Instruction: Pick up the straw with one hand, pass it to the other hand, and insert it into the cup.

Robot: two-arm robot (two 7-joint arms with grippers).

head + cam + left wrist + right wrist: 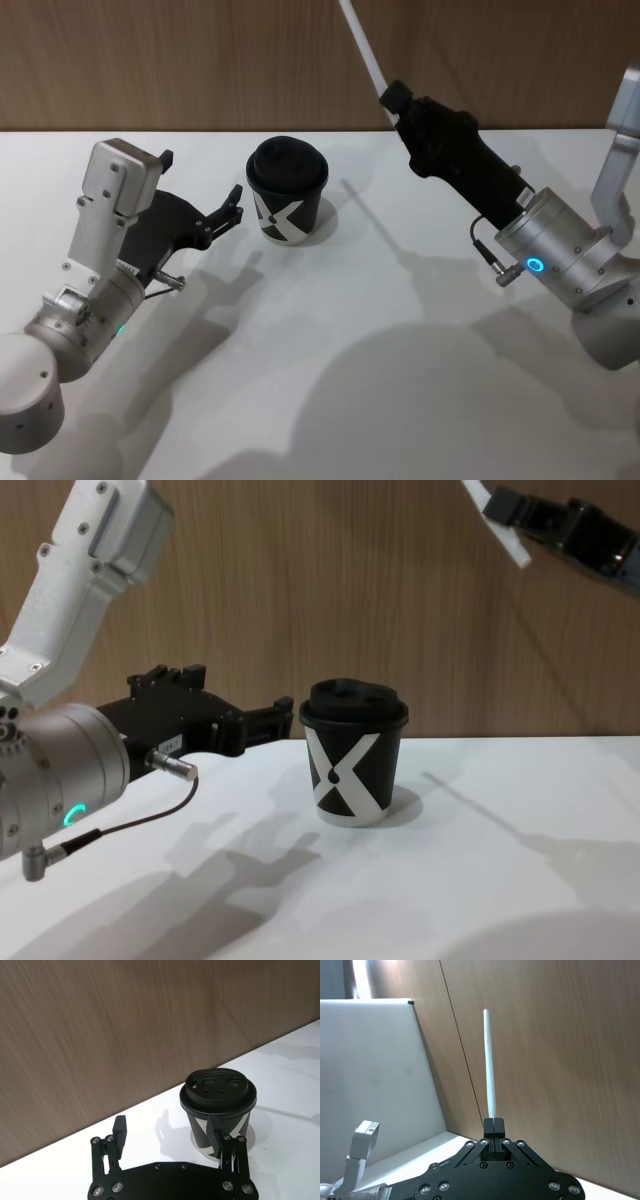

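- Your right gripper (pixel 392 97) is raised high over the far right of the white table (pixel 350 400), in front of the wood-panelled wall. Its long black body slopes up from a silver wrist with a glowing ring.
- Its two fingers are pressed together around the straw (pixel 365 50), a thin white tube.
- In the right wrist view you see the right gripper (pixel 494 1122) from behind, with the straw (pixel 490 1065) rising straight out of its closed fingertips.
- In the head view the straw leans up and to the left, and runs off the top edge.
- In the chest view the right gripper (pixel 500 502) sits in the upper right corner. A short end of the straw (pixel 515 548) pokes out below the fingers, well above the table.
- The cup (pixel 287 195) stands upright near the middle of the table towards the wall. It is black, with a white X mark and a black domed lid in place.
- The straw is well apart from the cup, up and to its right.
- Your left gripper (pixel 200 182) is low on the left, pointing at the cup, with its fingers spread wide and nothing between them.
- In the left wrist view the left gripper (pixel 172 1132) faces the cup (pixel 218 1105), which sits in line with one finger rather than between the two.
- In the chest view one fingertip of the left gripper (pixel 235 695) is just beside the lid of the cup (pixel 352 765). You cannot tell whether they touch.
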